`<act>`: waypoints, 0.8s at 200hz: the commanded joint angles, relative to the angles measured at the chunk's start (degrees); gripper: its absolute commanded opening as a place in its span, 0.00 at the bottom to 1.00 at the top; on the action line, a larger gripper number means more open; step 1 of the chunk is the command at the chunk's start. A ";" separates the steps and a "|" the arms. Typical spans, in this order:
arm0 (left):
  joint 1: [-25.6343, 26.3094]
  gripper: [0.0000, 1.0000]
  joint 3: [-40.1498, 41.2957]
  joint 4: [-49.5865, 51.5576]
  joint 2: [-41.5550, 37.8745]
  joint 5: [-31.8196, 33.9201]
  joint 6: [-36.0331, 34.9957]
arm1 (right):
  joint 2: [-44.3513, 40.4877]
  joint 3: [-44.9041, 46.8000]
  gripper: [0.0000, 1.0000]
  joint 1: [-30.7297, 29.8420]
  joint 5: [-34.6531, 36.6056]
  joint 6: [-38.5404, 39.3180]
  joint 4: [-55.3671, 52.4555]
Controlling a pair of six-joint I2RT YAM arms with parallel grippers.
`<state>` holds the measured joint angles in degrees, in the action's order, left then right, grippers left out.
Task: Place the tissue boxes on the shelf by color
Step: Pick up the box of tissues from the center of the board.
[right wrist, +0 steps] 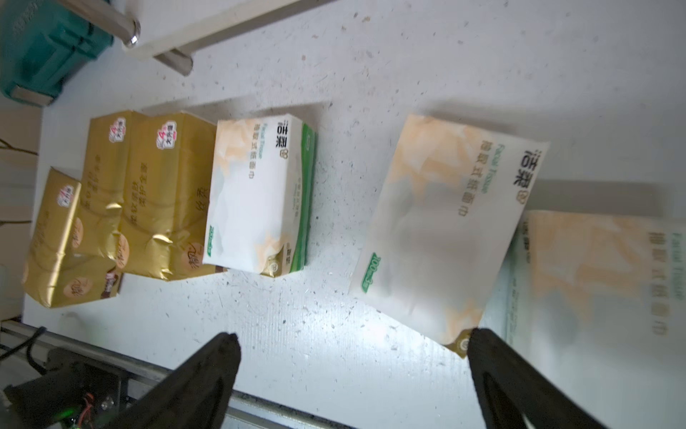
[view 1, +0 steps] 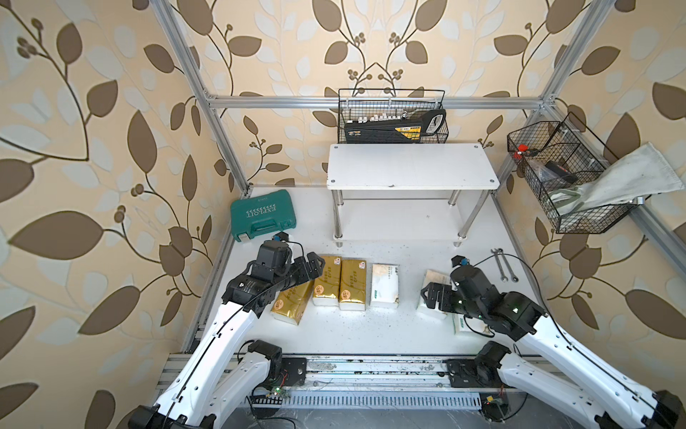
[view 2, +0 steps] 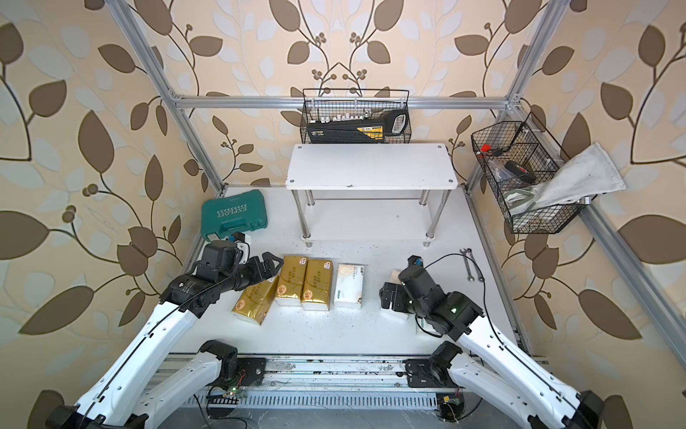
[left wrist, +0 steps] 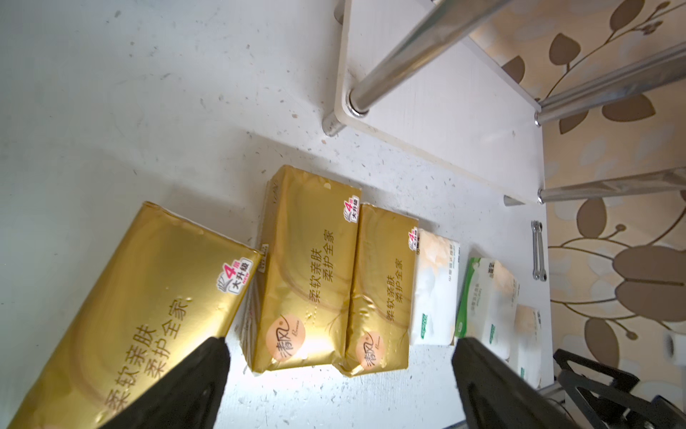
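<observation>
Three gold tissue boxes lie in a row on the table: one tilted (view 1: pixel 291 302) (left wrist: pixel 148 297) and two straight ones (view 1: pixel 326 280) (view 1: pixel 352 284). Right of them lies a white one (view 1: pixel 385 286) (right wrist: pixel 256 197), then a tilted white one (view 1: pixel 432 293) (right wrist: pixel 438 230), and a third (view 1: pixel 467 327) mostly hidden under my right arm. The white two-tier shelf (view 1: pixel 412 167) stands bare behind them. My left gripper (view 1: pixel 312 265) (left wrist: pixel 339 345) hangs open over the gold boxes' far ends. My right gripper (view 1: pixel 432 295) (right wrist: pixel 352 336) is open above the tilted white box, holding nothing.
A teal tool case (view 1: pixel 263 219) sits at the back left. Two wrenches (view 1: pixel 501 265) lie right of the white boxes. A black wire basket (view 1: pixel 393 119) hangs behind the shelf. Another basket (view 1: pixel 568 178) with a cloth (view 1: pixel 631 178) hangs on the right frame.
</observation>
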<state>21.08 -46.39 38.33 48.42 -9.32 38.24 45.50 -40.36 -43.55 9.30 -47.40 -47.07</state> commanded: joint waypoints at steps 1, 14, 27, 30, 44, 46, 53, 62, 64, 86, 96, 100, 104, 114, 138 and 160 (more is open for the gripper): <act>2.71 0.99 -2.89 0.43 1.51 1.44 1.70 | 6.54 -3.65 0.99 -11.09 10.38 -9.50 0.90; 3.85 0.99 -3.16 0.24 2.51 1.62 2.00 | 12.89 -6.27 0.99 -18.10 15.77 -12.25 1.81; 4.72 0.99 -3.26 0.02 3.28 2.02 2.47 | 20.10 -9.31 0.99 -23.24 20.04 -14.29 2.86; 4.81 0.99 -3.27 -0.07 3.40 2.03 2.56 | 21.62 -9.99 0.99 -24.23 20.81 -14.78 3.00; 5.21 0.99 -3.22 -0.44 3.86 2.30 2.77 | 28.72 -12.57 0.99 -27.29 23.72 -15.85 4.94; 5.31 0.99 -3.23 -0.51 3.94 2.32 2.86 | 29.55 -12.91 0.99 -27.60 23.96 -15.92 5.31; 5.36 0.99 -3.41 -0.53 4.17 2.46 2.98 | 32.36 -13.87 0.99 -28.18 24.27 -16.22 6.64; 5.39 0.99 -3.74 -0.40 4.46 2.39 2.77 | 35.23 -14.78 0.99 -28.61 24.61 -16.50 8.41; 5.44 0.99 -3.82 -0.32 4.48 2.43 2.71 | 35.60 -14.81 0.99 -28.66 24.71 -16.59 8.62; 5.54 0.99 -4.75 0.88 4.51 2.87 1.77 | 40.05 -15.23 0.99 -28.74 25.24 -17.31 12.74; 5.55 0.99 -4.95 1.59 4.25 3.11 1.34 | 41.41 -15.45 0.99 -28.78 25.39 -17.37 14.01; 5.51 0.99 -5.01 1.79 4.08 3.19 1.24 | 41.93 -15.58 0.99 -28.78 25.42 -17.16 14.31; 5.50 0.99 -4.90 1.90 3.85 3.25 1.14 | 42.38 -15.77 0.99 -28.76 25.50 -17.02 14.56; 5.56 0.99 -4.72 2.15 3.29 3.44 0.96 | 43.44 -16.30 0.99 -28.78 25.68 -16.83 14.64; 5.58 0.99 -3.93 2.49 2.16 3.85 0.99 | 45.43 -16.86 0.99 -28.44 25.86 -16.70 14.64; 5.60 0.99 -3.50 2.89 1.97 4.11 0.95 | 46.01 -16.32 0.99 -27.13 26.20 -17.06 14.71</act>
<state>26.00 -49.30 39.83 51.40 -6.55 40.34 90.52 -55.51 -71.83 33.12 -63.31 -32.71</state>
